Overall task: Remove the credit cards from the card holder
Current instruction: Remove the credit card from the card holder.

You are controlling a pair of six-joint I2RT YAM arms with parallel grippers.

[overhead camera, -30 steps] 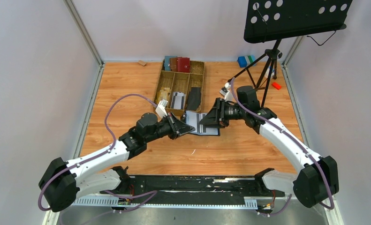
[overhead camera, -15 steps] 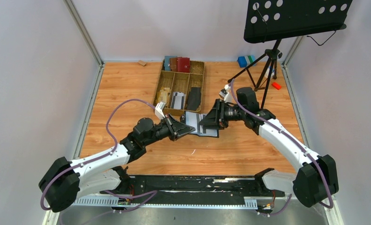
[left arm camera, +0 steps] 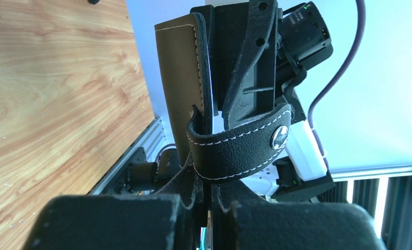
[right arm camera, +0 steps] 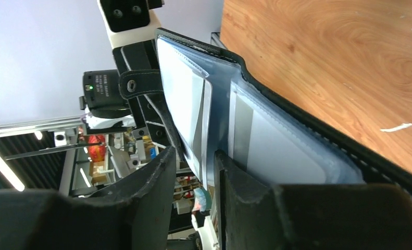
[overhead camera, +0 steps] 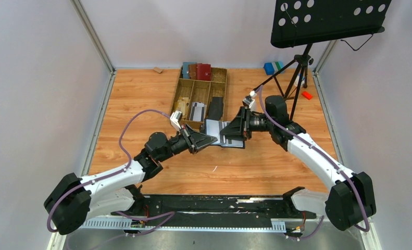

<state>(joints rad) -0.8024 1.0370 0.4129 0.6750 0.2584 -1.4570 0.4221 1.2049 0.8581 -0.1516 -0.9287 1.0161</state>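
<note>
Held spread above the wooden desk, the small black folding card holder is clenched at 9 o'clock by the left claw, exposing a whitish credit card to the right claw at 3 o'clock, whose grip is still closing.

A divided wooden tray sits mid-table by the far edge of the wood-grain table, with a blue wallet, brown wallet and red wallet at its far end. A black music stand rises over the far right corner, a blue block near its legs.
</note>
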